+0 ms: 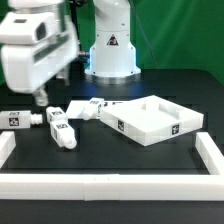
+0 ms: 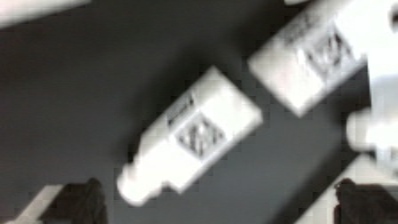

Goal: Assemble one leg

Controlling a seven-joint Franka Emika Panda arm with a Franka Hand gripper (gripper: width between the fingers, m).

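Three white legs with marker tags lie on the black table at the exterior view's left: one (image 1: 15, 120) by the edge, one (image 1: 62, 128) nearer the middle, and one (image 1: 86, 108) behind it. My gripper (image 1: 40, 97) hangs above the table between the first two legs and holds nothing. In the blurred wrist view, two legs lie below me, one (image 2: 201, 142) close to my open fingers and another (image 2: 317, 55) farther off. My gripper (image 2: 222, 205) is open, with dark fingertips (image 2: 79, 202) wide apart and nothing between them.
The large white square panel (image 1: 150, 122) lies at the exterior view's right. A white border rail (image 1: 110, 184) runs along the table's front and sides. The robot base (image 1: 110, 50) stands at the back. A white blurred shape (image 2: 381, 135) shows at the wrist view's edge.
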